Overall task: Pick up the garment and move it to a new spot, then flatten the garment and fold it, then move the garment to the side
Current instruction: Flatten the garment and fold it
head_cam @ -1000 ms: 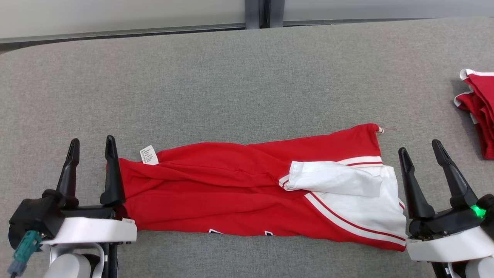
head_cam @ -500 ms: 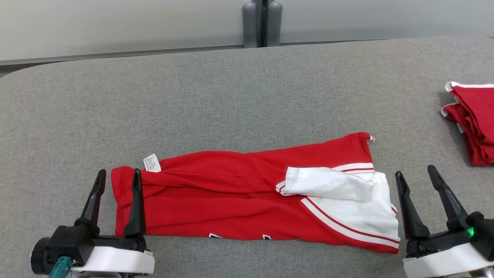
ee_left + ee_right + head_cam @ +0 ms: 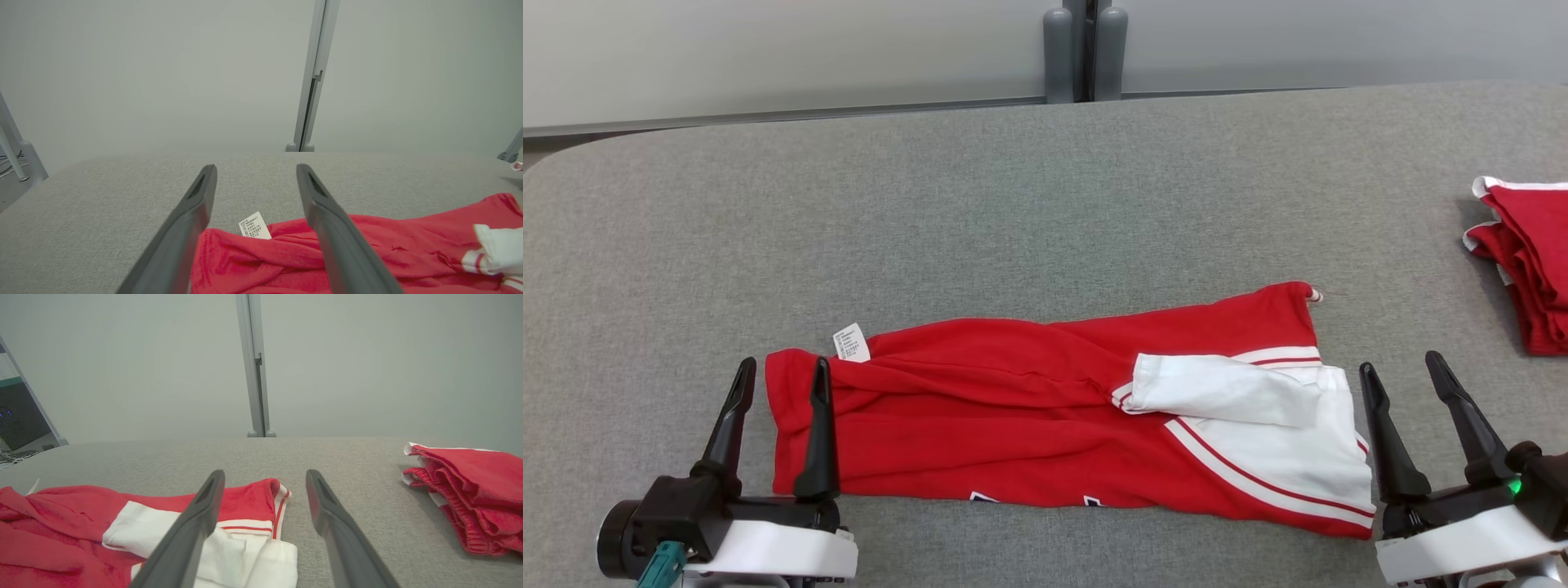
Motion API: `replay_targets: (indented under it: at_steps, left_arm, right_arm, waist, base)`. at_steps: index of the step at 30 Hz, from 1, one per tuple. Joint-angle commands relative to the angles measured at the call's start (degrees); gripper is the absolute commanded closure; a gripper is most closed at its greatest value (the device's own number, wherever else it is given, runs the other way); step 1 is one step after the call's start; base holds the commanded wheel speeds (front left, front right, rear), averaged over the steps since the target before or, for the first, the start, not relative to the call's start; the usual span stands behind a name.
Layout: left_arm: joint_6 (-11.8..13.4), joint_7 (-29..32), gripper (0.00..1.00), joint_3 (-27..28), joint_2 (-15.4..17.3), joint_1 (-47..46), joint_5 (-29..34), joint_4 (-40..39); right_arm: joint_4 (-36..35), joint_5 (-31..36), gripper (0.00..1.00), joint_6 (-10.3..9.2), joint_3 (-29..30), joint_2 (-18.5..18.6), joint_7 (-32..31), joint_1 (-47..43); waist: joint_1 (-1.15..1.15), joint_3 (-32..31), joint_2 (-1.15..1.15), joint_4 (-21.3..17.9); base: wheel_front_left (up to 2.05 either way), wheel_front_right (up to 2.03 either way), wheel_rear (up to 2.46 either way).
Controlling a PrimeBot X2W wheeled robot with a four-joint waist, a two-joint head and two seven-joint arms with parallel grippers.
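The garment (image 3: 1013, 425), red with white sleeves, lies folded into a long strip across the near part of the grey table (image 3: 1013, 204). A white label (image 3: 851, 342) sticks out at its far left corner. My left gripper (image 3: 784, 365) is open and straddles the strip's left edge, its right finger over the red cloth. In the left wrist view the garment (image 3: 388, 253) and label (image 3: 254, 226) lie under the open left gripper (image 3: 254, 167). My right gripper (image 3: 1399, 364) stands open just right of the white end. In the right wrist view, the open right gripper (image 3: 265, 473) has the garment (image 3: 73, 522) at its left.
A pile of folded red garments (image 3: 1527, 261) sits at the table's right edge, also the pile (image 3: 470, 490) in the right wrist view. A grey post (image 3: 1085, 49) stands against the wall behind the table. Bare grey surface stretches beyond the strip.
The head camera has tilted, shifting the whole picture down. Relative to the garment, the left gripper moved right onto its left edge, and both grippers drew back toward the near side. Both stay open.
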State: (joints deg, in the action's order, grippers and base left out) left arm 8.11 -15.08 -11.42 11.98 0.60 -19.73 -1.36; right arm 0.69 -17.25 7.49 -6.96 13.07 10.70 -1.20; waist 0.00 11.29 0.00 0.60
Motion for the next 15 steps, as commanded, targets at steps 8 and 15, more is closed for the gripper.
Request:
replay_targets:
  at_steps: [8,15]
  left_arm:
    - [-1.0,-0.1,0.0,-0.6,-1.0,-3.1,0.9,0.4]
    - [-2.4,-0.1,0.0,-0.6,-2.3,-4.9,1.5,1.2]
  right_arm:
    - [12.8,-3.3,0.0,0.0,-2.5,0.4,1.5,6.0]
    - [26.7,-6.9,0.0,0.0,-6.2,-1.2,0.5,11.2]
  waist:
    - [0.0,2.1,0.0,1.8]
    - [0.0,3.6,0.0,3.2]
  base:
    - [0.0,0.0,0.0]
    - [0.0,0.0,0.0]
